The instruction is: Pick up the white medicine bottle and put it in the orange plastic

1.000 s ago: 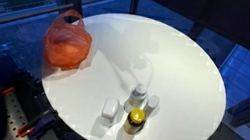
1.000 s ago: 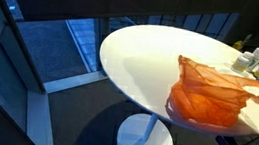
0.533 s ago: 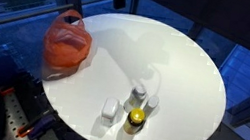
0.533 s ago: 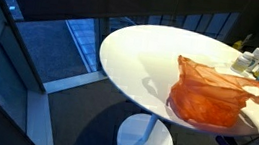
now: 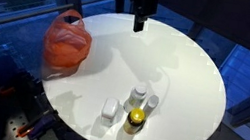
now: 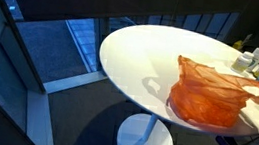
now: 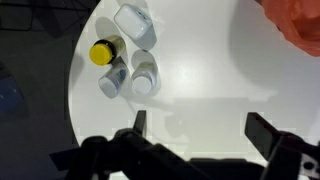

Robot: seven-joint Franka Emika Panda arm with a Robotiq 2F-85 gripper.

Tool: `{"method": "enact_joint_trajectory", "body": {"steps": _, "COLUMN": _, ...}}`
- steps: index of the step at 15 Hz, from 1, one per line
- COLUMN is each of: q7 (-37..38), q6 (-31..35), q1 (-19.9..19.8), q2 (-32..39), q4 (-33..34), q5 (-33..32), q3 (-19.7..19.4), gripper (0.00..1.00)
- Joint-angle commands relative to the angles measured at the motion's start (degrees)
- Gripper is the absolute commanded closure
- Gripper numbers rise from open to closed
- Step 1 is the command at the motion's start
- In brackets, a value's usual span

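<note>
A cluster of small containers stands near the table's front edge. It holds a white medicine bottle [image 5: 138,93], a second small white bottle [image 5: 150,103], a white jar [image 5: 111,109] and a yellow-capped bottle [image 5: 136,117]. In the wrist view the white medicine bottle [image 7: 145,72] sits at upper left beside the yellow-capped bottle [image 7: 105,50] and the jar [image 7: 133,20]. The orange plastic bag [image 5: 69,41] lies at the table's left, and shows large in an exterior view [image 6: 207,93] and at a corner of the wrist view [image 7: 298,18]. My gripper [image 5: 138,21] hangs open and empty above the table's far side [image 7: 200,130].
The round white table [image 5: 190,75] stands by dark windows. In an exterior view the containers [image 6: 257,61] crowd the right edge behind the bag. A dark stand with red parts [image 5: 18,109] sits below the table's left front.
My gripper has come into the exterior view from the top and moved down and right over the table's far side. The bottles and bag have not moved.
</note>
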Motion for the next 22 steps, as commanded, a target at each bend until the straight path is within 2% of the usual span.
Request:
{"method": "enact_joint_trajectory", "body": {"steps": 1, "q7": -4.14, "q6": -1.0, "q1": 0.52, "q2": 5.63, "q4": 4.82, "q5": 4.54, "q3": -1.33, "gripper": 0.0}}
{"method": "enact_joint_trajectory", "body": {"steps": 5, "q7": -8.11, "q6": -4.74, "q1": 0.3, "q2": 8.7, "q4": 8.13, "q5": 8.83, "q3": -1.57, "gripper": 0.0}}
{"method": "enact_joint_trajectory", "body": {"steps": 6, "q7": -5.74, "q6": -1.26, "q1": 0.1, "q2": 7.1, "q4": 4.75, "q5": 7.14, "q3": -0.96, "gripper": 0.0}}
{"method": "enact_joint_trajectory", "body": {"steps": 12, "q7": -5.14, "q6": -1.0, "q1": 0.01, "q2": 8.05, "q4": 5.07, "q5": 7.27, "q3": -0.97, "gripper": 0.0}}
{"method": "enact_joint_trajectory", "body": {"steps": 16, "q7": -5.9, "q6": -1.47, "q1": -0.45, "q2": 13.05, "q4": 7.18, "q5": 7.7, "q3": -1.66, "gripper": 0.0}}
{"method": "enact_joint_trajectory", "body": {"steps": 22, "q7": -5.67, "q6": 2.9, "q1": -1.45, "q2": 19.49, "q4": 7.79, "q5": 7.2, "q3": -2.54, "gripper": 0.0}}
